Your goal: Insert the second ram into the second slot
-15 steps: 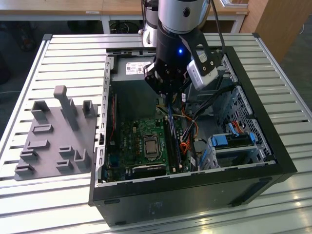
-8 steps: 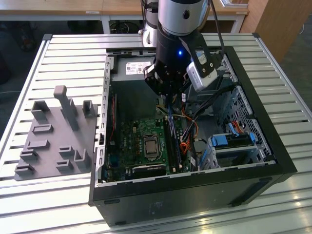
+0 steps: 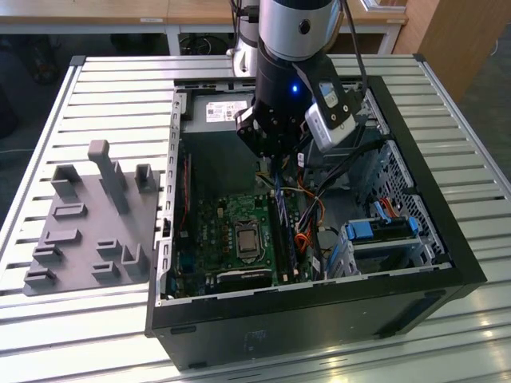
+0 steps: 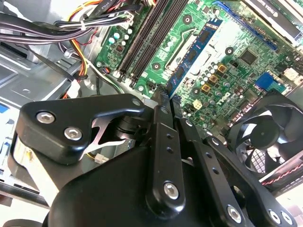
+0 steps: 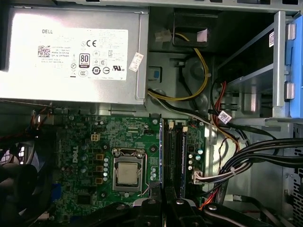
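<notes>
The exterior view looked down from high and well back, taking in the whole open case (image 3: pixel 447 263) with the arm (image 3: pixel 295 48) over it. The first wrist view stared straight down at the motherboard (image 5: pixel 85 146), while the second wrist view sat close, slanting past the gripper (image 4: pixel 164 98) across that board. All three shared the slots (image 3: pixel 281 231).

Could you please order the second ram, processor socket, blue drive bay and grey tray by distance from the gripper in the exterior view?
1. Second ram, held by the gripper.
2. Processor socket, just toward the exterior view's left.
3. Blue drive bay, toward the exterior view's right.
4. Grey tray, outside the case.
</notes>
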Robot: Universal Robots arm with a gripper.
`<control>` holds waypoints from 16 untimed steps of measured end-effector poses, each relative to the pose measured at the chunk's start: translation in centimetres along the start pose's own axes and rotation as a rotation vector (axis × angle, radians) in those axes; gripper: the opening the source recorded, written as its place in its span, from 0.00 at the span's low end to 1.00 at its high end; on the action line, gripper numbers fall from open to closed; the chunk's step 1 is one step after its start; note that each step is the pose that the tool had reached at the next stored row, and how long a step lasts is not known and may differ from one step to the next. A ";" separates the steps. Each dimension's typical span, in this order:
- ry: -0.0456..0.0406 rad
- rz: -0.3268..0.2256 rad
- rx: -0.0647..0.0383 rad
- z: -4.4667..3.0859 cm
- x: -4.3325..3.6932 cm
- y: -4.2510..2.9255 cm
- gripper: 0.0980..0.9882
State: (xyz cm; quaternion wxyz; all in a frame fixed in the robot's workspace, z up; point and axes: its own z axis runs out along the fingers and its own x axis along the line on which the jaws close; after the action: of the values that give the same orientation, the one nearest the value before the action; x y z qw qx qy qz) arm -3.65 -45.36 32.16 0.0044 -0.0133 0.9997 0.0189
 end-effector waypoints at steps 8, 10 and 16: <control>0.0000 0.000 0.000 0.22 0.00 -0.01 0.05; 0.0000 0.000 0.000 0.27 0.00 -0.02 0.05; 0.0000 0.000 0.000 0.43 0.01 -0.03 0.05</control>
State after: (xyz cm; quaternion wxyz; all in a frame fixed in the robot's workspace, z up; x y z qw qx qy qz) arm -3.65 -45.38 31.74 0.0044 -0.0133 0.9997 0.0188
